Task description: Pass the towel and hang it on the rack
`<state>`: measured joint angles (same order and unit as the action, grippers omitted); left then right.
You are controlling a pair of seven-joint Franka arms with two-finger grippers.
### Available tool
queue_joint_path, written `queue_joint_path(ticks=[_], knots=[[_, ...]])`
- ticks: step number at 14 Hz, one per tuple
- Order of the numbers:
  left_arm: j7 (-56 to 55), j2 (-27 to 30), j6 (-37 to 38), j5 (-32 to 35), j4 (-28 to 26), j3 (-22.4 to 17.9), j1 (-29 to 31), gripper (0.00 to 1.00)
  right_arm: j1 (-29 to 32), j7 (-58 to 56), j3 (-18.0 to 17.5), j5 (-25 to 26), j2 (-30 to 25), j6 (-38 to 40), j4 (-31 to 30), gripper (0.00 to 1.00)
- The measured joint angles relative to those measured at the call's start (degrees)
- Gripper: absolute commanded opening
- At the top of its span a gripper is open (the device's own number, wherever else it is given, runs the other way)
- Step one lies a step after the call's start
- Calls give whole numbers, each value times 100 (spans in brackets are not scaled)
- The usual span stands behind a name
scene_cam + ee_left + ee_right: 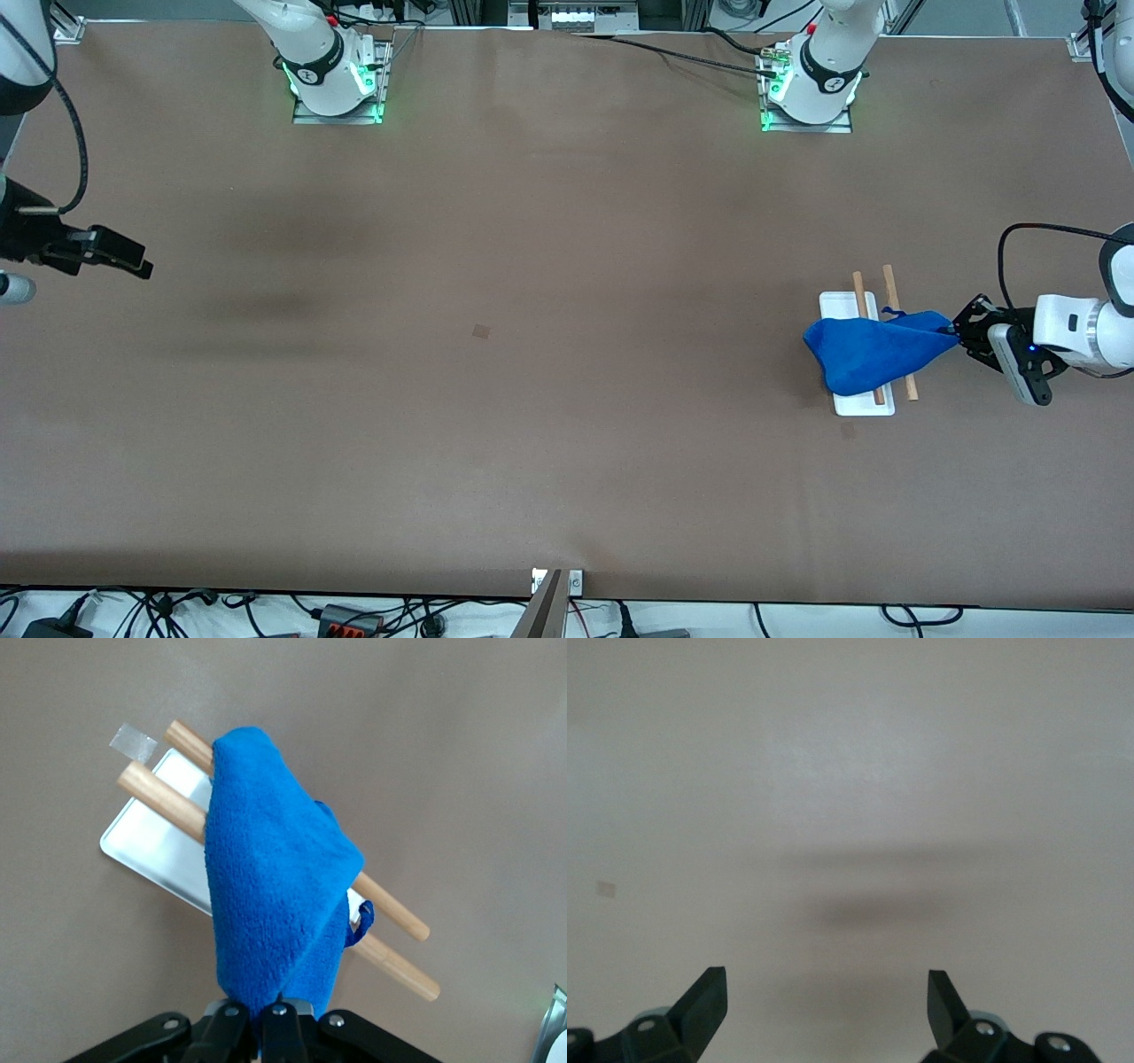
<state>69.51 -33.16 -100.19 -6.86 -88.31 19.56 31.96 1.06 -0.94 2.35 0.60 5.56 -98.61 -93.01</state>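
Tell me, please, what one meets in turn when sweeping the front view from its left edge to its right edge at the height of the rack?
Right claw, open over bare table → white base of the rack → blue towel draped over the rack's rods → left claw, shut on the towel's corner.

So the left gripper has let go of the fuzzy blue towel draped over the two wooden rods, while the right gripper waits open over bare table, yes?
Not quite. The left gripper is shut on a corner of the fuzzy royal-blue towel, as the left wrist view shows. The rest holds: the towel drapes over the white rack's two wooden rods, and the right gripper waits open over bare table.
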Motion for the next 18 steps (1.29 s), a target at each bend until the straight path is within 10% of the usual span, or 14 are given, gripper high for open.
queue_joint_path(ticks=[10,15,16,17,18], knots=[[829,-425,-169,0,55,-1,316,0,-3,1,-48,113,-256,159,-135,100],[923,-566,-309,0,114,9,369,42,-5,1,-75,111,-252,173,-158,100],[923,-565,-309,0,122,16,366,58,-8,1,-86,111,-249,178,-159,100],[910,-565,-309,0,130,24,361,100,-11,1,-90,111,-245,182,-160,100],[881,-565,-309,0,134,33,355,100,-11,1,-90,111,-240,186,-161,100]])
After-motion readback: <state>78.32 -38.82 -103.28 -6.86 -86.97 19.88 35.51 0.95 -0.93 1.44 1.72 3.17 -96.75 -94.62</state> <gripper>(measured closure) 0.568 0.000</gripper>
